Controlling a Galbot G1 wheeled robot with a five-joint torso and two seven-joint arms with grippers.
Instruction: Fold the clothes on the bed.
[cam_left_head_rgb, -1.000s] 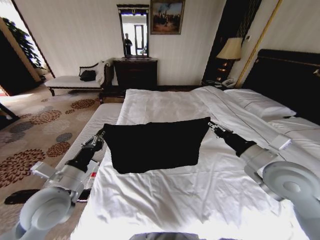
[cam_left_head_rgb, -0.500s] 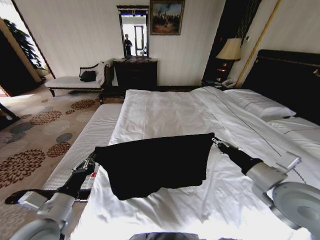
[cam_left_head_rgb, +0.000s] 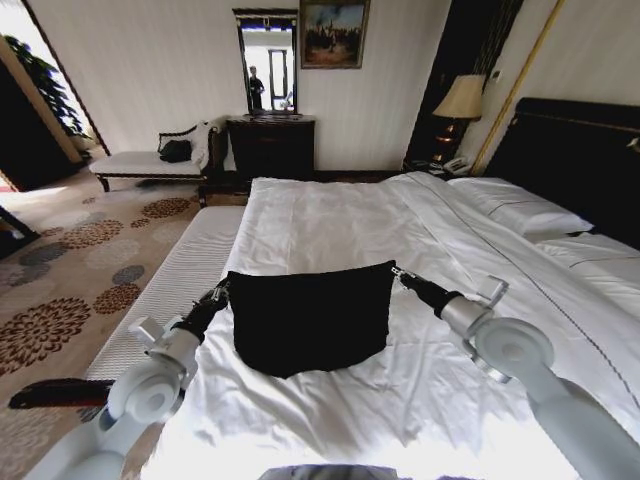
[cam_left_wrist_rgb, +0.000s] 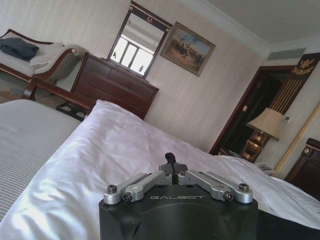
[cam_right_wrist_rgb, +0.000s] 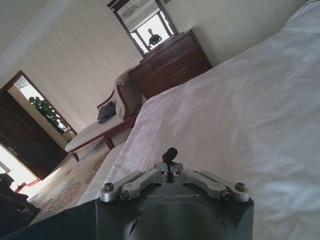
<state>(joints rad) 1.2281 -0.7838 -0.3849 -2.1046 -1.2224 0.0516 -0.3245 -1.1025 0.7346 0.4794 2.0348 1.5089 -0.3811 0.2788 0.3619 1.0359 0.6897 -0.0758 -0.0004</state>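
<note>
Left pincer (cam_left_head_rgb: 222, 292) and right pincer (cam_left_head_rgb: 398, 272) each pinched tight on a top corner of the soft black T-shirt (cam_left_head_rgb: 310, 315), stretched between them above the large white-sheeted bed (cam_left_head_rgb: 330, 215).

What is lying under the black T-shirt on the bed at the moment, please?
The black T-shirt, held at its upper corners by the left gripper and right gripper, hangs down onto the white duvet. The duvet directly beneath the fabric is covered from sight.
</note>
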